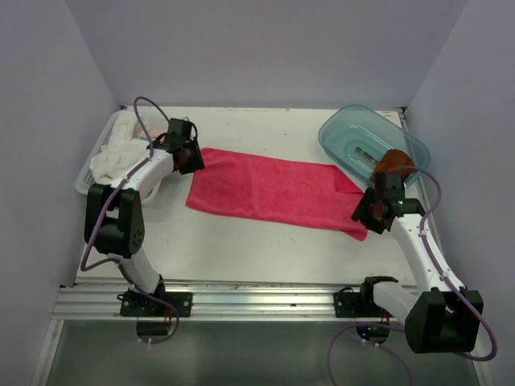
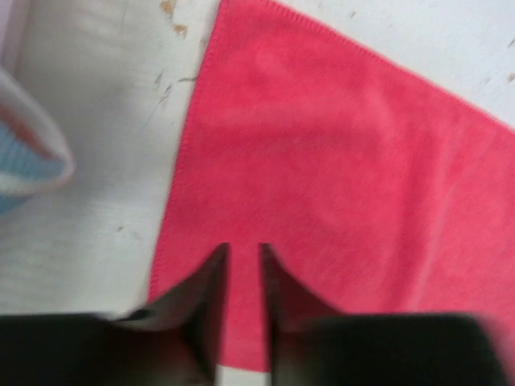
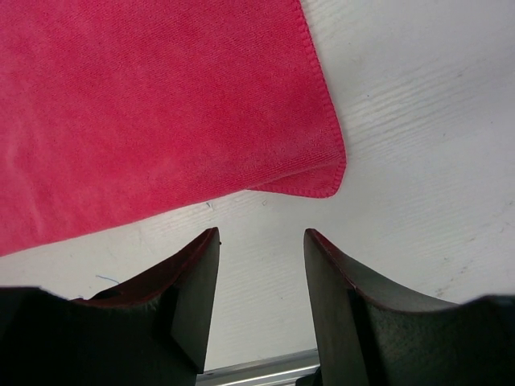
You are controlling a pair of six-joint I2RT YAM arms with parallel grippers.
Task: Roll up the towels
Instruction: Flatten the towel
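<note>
Even, diffuse light from above fills the overhead view, bright and free of glare, leaving only faint, soft-edged shadows on the white tabletop (image 1: 241,241). The left wrist view is blurred throughout: the pink-red towel (image 2: 338,177) loses its weave, and the dark left pincer (image 2: 244,249) has smeared edges. The right wrist view is sharp along the towel's stitched hem, with the right pincer (image 3: 261,233) in dim shade in the foreground.
</note>
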